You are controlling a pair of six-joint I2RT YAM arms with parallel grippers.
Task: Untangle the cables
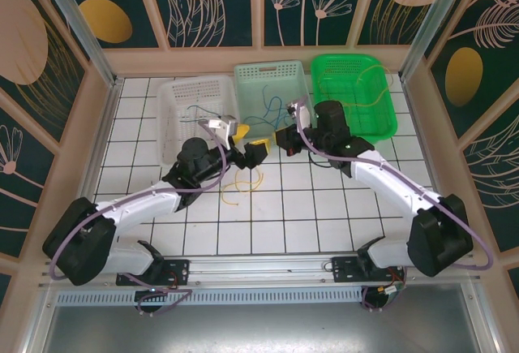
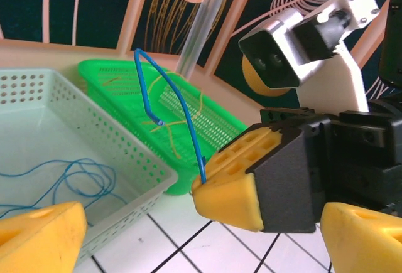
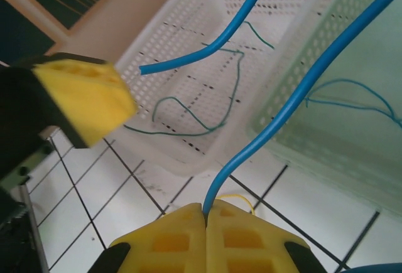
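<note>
1. The blue cable (image 3: pixel 301 91) runs off the top edge of the right wrist view; its end is in plain view near the left finger.
2. The bottom edge cuts the left fingers (image 2: pixel 38 235).
3. From above, the yellow cable (image 1: pixel 229 191) is thin but visible, in loops on the tiles.

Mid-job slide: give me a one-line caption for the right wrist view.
Right end effector shut on a blue cable, with the white basket and its teal cable beyond.

A thin blue wire (image 3: pixel 301 95); far baskets of perforated plastic: white basket (image 1: pixel 182 118) left, pale mint basket (image 1: pixel 268 73) middle, bright green basket (image 1: pixel 349 65) right; white tiled tabletop (image 1: pixel 308 215), dark grid lines.
</note>
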